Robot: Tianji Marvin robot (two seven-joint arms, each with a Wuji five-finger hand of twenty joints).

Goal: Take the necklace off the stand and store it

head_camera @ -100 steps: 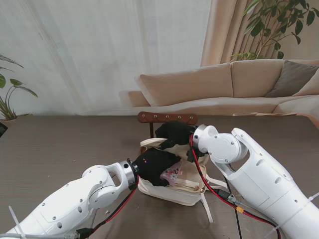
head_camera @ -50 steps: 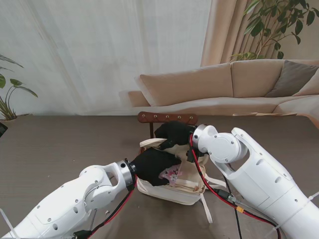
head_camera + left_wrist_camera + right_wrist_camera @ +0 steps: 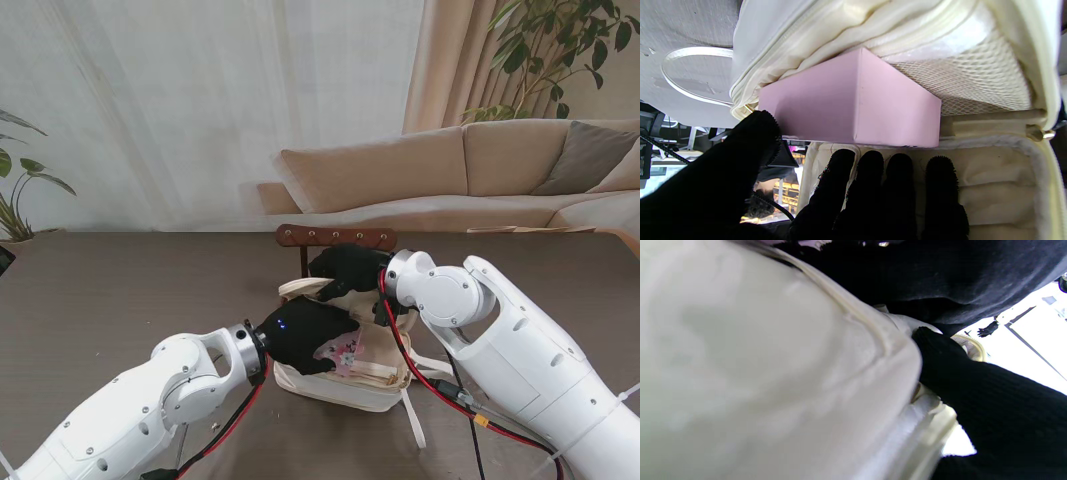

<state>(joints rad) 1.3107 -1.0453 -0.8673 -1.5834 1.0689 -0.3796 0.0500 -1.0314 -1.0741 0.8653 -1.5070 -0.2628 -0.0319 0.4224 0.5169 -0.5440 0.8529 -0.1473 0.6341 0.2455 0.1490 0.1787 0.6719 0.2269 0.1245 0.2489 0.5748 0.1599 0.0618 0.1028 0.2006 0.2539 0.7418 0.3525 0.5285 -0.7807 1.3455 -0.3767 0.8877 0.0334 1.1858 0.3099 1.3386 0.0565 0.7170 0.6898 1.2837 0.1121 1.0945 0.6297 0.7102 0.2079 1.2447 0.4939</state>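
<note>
At the table's [image 3: 120, 290] centre sits a cream zip-up case [image 3: 345, 385], lid open, and both black-gloved hands are on it. Left robot hand [image 3: 305, 335] reaches in from 7 o'clock; its wrist view shows four fingers [image 3: 870, 180] lying together, flat on the padded lining, with the thumb apart at the case's rim, just beside a pink box [image 3: 853, 103] tucked against the mesh pocket [image 3: 973, 86]. That hand grasps nothing I can see. Right robot hand [image 3: 345, 270] comes from 3 o'clock and rests on the case's far edge; in its wrist view one finger [image 3: 940, 363] presses against the cream fabric, but whether it grips the fabric I cannot tell. Beyond the case, at 12 o'clock, stands the wooden stand [image 3: 335, 237]. No necklace can be made out in any view, neither on the stand nor in the case.
</note>
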